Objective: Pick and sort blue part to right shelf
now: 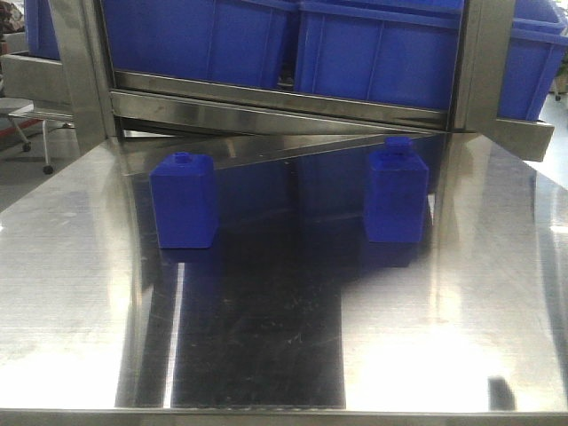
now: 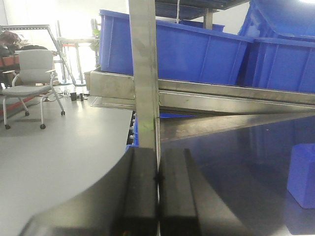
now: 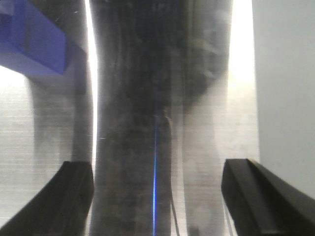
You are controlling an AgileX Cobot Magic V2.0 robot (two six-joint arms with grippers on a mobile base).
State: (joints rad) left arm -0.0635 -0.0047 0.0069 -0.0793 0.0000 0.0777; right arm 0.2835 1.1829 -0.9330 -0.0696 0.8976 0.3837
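Over the steel table [image 1: 80, 293] in front of me, starting at my left, my left gripper [image 2: 158, 196] has its two black fingers [image 2: 140, 196] pressed flat together with nothing between them. It is held well above the table top and points toward a steel upright [image 2: 144, 73] of the rack. Off to that side, on the grey floor, stands a grey office chair [image 2: 32, 73].

Next along, on the left half of the table, a smooth blue block [image 1: 184, 202] stands upright with a round holed knob on top. The wrist camera on that side catches part of a blue block at its right edge [image 2: 301, 174] — I cannot tell from that view which of the two it is.

Further right, well apart from the first block, the blue part [image 1: 397, 193] stands upright on the table's right half, near the back, with its squarish knob on top. Nothing touches it. Directly behind it runs a flat crossbar of the right shelf [image 1: 284, 111], and large blue bins [image 1: 382, 53] sit side by side above that bar.

My right gripper [image 3: 157, 196] is spread wide, its dark fingers [image 3: 74, 196] at the two lower corners of its wrist view, with only bare, streaked steel between them — it holds nothing. A blue block [image 3: 32, 44] lies at the upper left of that view, clear of both fingers, too blurred and cropped to say which one it is.
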